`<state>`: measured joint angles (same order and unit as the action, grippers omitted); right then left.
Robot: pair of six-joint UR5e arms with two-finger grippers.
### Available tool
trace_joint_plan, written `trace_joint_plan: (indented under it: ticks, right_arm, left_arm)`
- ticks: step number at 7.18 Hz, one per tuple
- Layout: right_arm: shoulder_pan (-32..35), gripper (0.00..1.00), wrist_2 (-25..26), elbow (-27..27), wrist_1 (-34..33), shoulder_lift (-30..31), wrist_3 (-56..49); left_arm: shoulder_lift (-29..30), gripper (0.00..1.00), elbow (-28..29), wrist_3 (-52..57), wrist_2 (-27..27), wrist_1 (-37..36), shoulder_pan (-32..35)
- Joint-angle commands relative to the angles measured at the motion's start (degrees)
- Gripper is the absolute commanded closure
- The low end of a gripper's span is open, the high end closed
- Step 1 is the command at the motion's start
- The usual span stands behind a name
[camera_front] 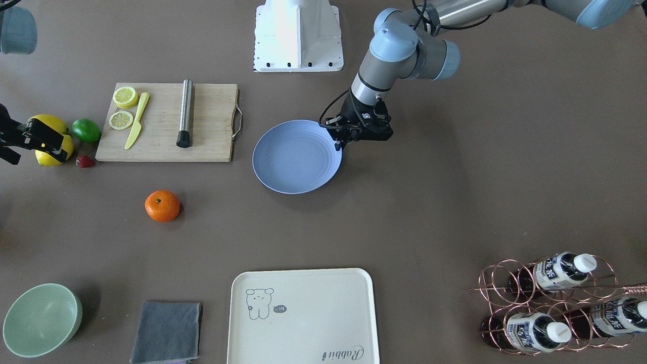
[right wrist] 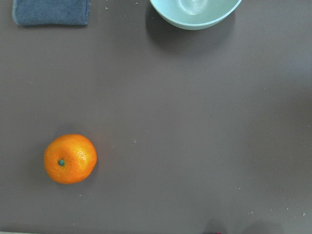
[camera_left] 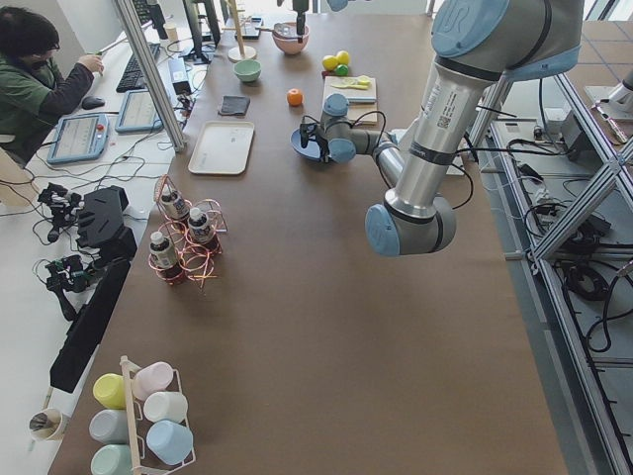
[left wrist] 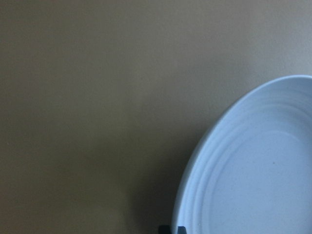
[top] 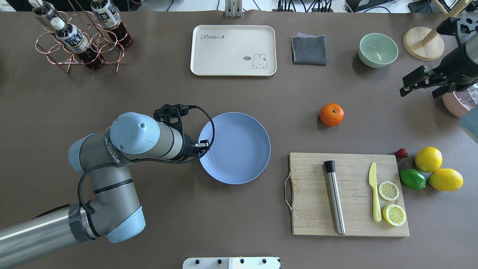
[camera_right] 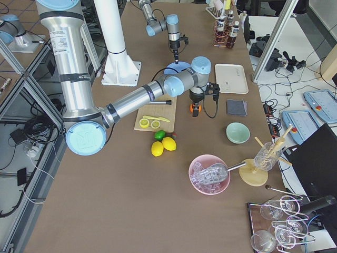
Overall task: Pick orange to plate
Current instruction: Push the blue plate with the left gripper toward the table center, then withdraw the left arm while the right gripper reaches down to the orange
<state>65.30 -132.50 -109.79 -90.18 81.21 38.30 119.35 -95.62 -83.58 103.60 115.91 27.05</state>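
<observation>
Orange (camera_front: 162, 206), stem dot up: sits alone on the bare brown tabletop (camera_front: 455, 177), well apart from the plate (camera_front: 297, 156) and not on it. Lies to the robot's right of the plate, beyond the far edge of the wooden cutting board (top: 310, 209), with the pale green bowl (top: 378, 49) farther off still.

Plate: holds nothing, held by its rim in the left gripper near the middle of the tabletop.

Left gripper (camera_front: 339, 144): hangs pointing down at the plate's rim on the robot's left side, fingers closed on the rim. In its wrist view, only two dark tips close together at the bottom edge, gripping the rim.

Right gripper (top: 418, 93): hovers near the tabletop's right end, well apart from the orange, fingers spread and grasping nothing. From its wrist view, looks down on the orange at lower left, with the bowl and a grey cloth (right wrist: 51, 12) cut off at the top edge.

On the board: a metal rod (top: 334, 198), a yellow knife (top: 374, 194), two lemon halves (top: 388, 190). Just beside it: two whole lemons (top: 428, 159), a lime (top: 412, 179).
</observation>
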Motion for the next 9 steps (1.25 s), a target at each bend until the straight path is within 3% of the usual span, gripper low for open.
trace_joint_plan:
  ticks: [1, 3, 5, 7, 9]
  right_arm:
    - [-0.26, 0.0, -0.03, -0.25, 0.0, 0.0, 0.55]
    - [-1.93, 0.0, 0.23, 0.01, 3.15, -0.09, 2.82]
    - [-7.52, 0.0, 5.03, 0.88, 3.17, -4.81, 11.15]
    - [-12.11, 0.0, 8.13, 3.16, 3.34, -9.04, 16.44]
    - [-15.54, 0.0, 12.68, 6.93, 5.08, -11.33, 17.42]
  left_arm:
    - [1.4, 0.02, 0.96, -0.09, 0.02, 0.36, 0.38]
    - [1.85, 0.02, -1.39, 0.0, 1.16, -0.07, 2.47]
    - [1.15, 0.02, -2.47, 1.22, 7.56, -0.6, 8.61]
    - [-3.83, 0.02, -5.44, 22.65, 8.02, -0.69, 14.14]
    - [-4.57, 0.02, -4.32, 26.88, 7.94, -1.39, 17.58]
